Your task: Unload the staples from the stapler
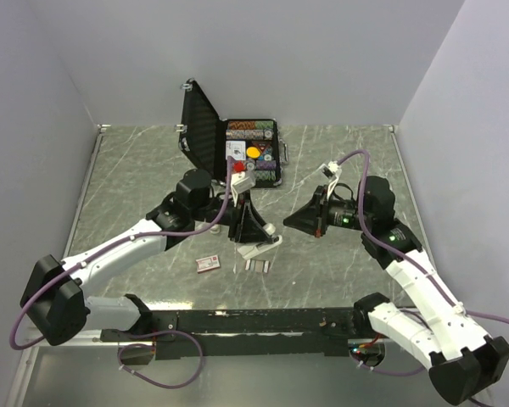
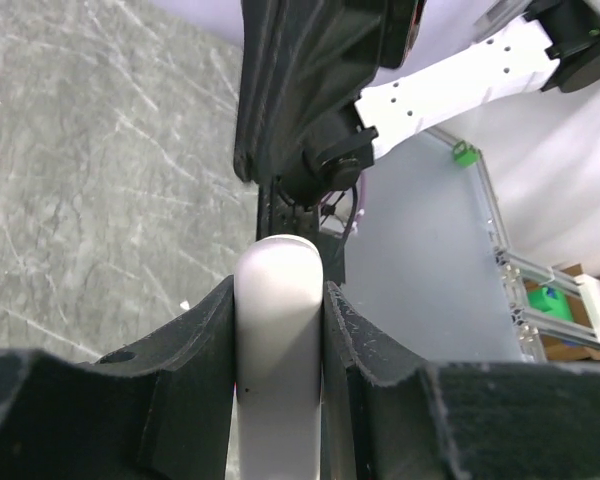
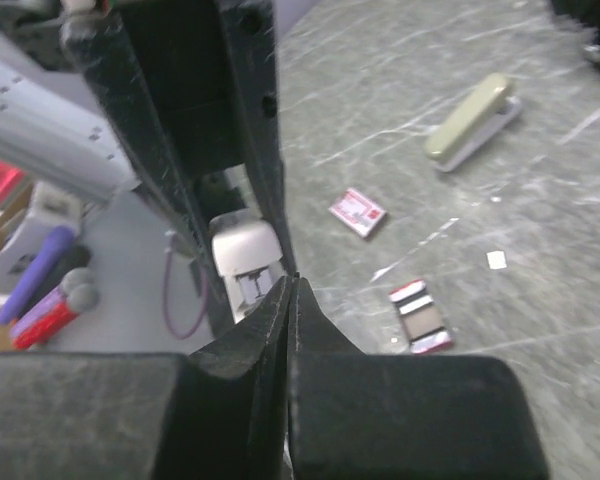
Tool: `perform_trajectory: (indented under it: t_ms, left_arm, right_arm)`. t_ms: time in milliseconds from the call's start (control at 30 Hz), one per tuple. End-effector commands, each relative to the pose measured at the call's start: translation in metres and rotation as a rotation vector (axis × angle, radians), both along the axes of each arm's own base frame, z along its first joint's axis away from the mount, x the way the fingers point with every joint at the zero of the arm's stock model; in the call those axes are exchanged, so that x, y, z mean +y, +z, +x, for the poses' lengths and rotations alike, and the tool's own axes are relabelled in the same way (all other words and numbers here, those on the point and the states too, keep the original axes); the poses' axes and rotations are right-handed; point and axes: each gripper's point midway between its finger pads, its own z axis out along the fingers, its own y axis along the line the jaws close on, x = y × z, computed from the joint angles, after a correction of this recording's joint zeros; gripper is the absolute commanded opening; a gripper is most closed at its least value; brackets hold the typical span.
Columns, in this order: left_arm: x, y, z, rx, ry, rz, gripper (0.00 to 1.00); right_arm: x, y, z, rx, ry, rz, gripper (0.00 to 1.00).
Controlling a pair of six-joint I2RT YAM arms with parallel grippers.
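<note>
My left gripper (image 1: 248, 227) is shut on a white stapler (image 1: 265, 247) and holds it above the table's middle. In the left wrist view the fingers (image 2: 205, 350) clamp the stapler's rounded white body (image 2: 278, 330). My right gripper (image 1: 293, 219) is just right of it, pointing at it, with its jaws pressed together and nothing visible between them. In the right wrist view its tips (image 3: 292, 285) are right at the stapler's front end (image 3: 244, 262), where the metal magazine mouth shows. A small flat tray (image 3: 420, 317) with red ends holds greyish strips that look like staples; it also shows in the top view (image 1: 256, 264).
A reddish-pink staple box (image 1: 208, 264) lies left of the tray. A second, beige stapler (image 3: 470, 120) lies on the table farther off. A white scrap (image 3: 496, 260) lies near the tray. An open black case (image 1: 237, 153) of coloured chips stands at the back.
</note>
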Motion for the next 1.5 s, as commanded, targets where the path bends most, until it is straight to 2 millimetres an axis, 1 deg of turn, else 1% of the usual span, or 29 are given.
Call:
perform_trajectory:
  t_ms: [0,200,300,500,633,833,933,1067,1133,1200,1300,1400,1467]
  left_arm:
    - [0.004,0.028,-0.008,-0.053,-0.051,-0.095,0.01]
    - [0.005,0.031,-0.006,-0.049,-0.039,-0.109,0.01]
    - [0.004,0.032,-0.005,-0.045,-0.040,-0.114,0.01]
    - [0.004,0.033,-0.005,-0.038,-0.036,-0.123,0.01]
    - [0.004,0.036,-0.001,-0.041,-0.005,-0.136,0.01]
    - [0.009,0.054,0.025,-0.067,0.139,-0.218,0.01]
    - [0.010,0.063,0.039,-0.077,0.221,-0.253,0.01]
    - [0.012,0.075,0.052,-0.095,0.293,-0.298,0.01]
    - [0.013,0.079,0.061,-0.099,0.347,-0.318,0.01]
    - [0.014,0.083,0.066,-0.096,0.373,-0.343,0.01]
    - [0.010,0.086,0.067,-0.085,0.359,-0.370,0.01]
    - [0.006,0.082,0.067,-0.074,0.338,-0.368,0.01]
    - [0.005,0.078,0.069,-0.072,0.341,-0.355,0.01]
  right_arm:
    - [0.009,0.010,-0.014,-0.035,0.126,0.057,0.00]
    - [0.014,0.009,-0.023,-0.033,0.194,0.069,0.00]
    - [0.017,0.004,-0.023,-0.014,0.205,0.071,0.00]
    - [0.030,-0.004,-0.027,-0.001,0.248,0.064,0.00]
    - [0.034,-0.011,-0.033,0.014,0.274,0.055,0.00]
    - [0.033,-0.027,-0.049,0.048,0.299,0.043,0.00]
    - [0.033,-0.037,-0.053,0.072,0.296,0.033,0.00]
    - [0.034,-0.043,-0.057,0.091,0.305,0.037,0.00]
    - [0.036,-0.044,-0.058,0.097,0.306,0.043,0.00]
    - [0.038,-0.044,-0.059,0.104,0.315,0.055,0.00]
    - [0.040,-0.042,-0.058,0.105,0.311,0.056,0.00]
    - [0.039,-0.039,-0.054,0.088,0.283,0.043,0.00]
    - [0.037,-0.032,-0.048,0.056,0.238,0.016,0.00]
